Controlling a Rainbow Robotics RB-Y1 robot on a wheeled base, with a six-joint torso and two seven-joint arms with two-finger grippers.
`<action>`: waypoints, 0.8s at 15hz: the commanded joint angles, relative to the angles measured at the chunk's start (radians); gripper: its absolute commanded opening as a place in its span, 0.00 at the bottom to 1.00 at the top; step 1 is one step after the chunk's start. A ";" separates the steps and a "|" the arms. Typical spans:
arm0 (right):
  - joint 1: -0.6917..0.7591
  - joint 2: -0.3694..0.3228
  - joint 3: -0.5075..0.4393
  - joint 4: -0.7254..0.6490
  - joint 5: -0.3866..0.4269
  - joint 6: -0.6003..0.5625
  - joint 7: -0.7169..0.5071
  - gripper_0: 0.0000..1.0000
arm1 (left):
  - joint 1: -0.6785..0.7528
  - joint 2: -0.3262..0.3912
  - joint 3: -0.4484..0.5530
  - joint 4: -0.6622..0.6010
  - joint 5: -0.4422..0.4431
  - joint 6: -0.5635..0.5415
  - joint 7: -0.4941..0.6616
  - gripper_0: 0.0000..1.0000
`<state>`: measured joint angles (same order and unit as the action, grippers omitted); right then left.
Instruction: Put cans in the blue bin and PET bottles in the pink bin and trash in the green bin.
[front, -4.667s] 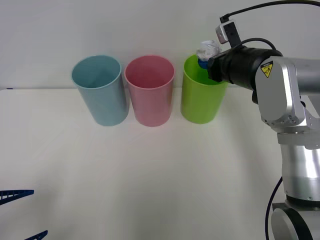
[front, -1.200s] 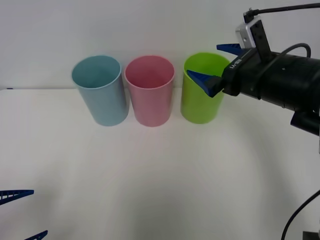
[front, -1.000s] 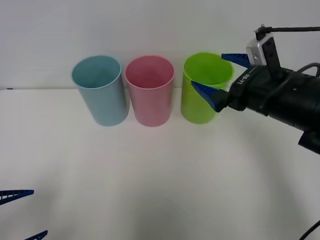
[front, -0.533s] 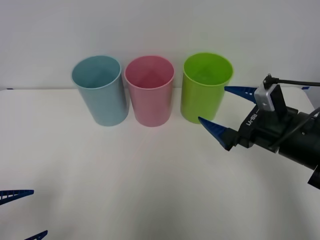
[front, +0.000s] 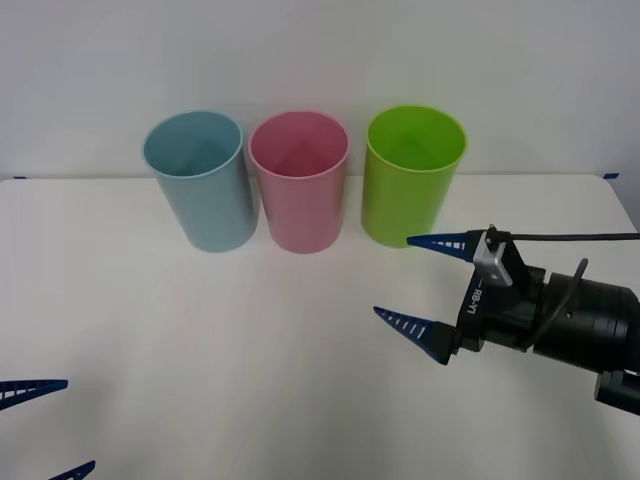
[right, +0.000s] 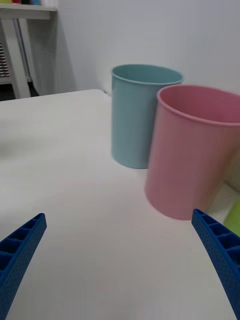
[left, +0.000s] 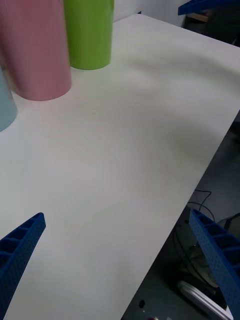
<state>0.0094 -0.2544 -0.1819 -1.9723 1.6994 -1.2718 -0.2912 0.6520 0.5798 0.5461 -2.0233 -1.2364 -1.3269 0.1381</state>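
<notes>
The green bin (front: 414, 172) stands far right beside the pink bin (front: 299, 178); I hold my right gripper (front: 425, 290), jaws spread and empty, just near it above the surface (front: 200, 340); trash unseen.

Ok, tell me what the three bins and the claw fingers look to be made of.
The blue bin, the pink bin and the green bin look like moulded plastic: thin even rims, solid colour, a soft satin sheen. The right claw, open over the table in front of the green bin, has blue ribbed fingers, probably plastic or rubber. The left claw sits open at the table's near left edge.
</notes>
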 joint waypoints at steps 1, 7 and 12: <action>-0.017 -0.003 0.012 0.061 -0.009 -0.055 0.041 1.00 | 0.000 0.000 0.000 0.000 0.000 0.000 0.000 1.00; -0.017 -0.042 0.065 0.118 -0.011 -0.064 0.066 1.00 | 0.000 0.000 0.000 0.000 0.000 0.000 0.000 1.00; -0.017 -0.042 0.065 0.118 -0.011 -0.064 0.066 1.00 | 0.000 0.000 0.000 0.000 0.000 0.000 0.000 1.00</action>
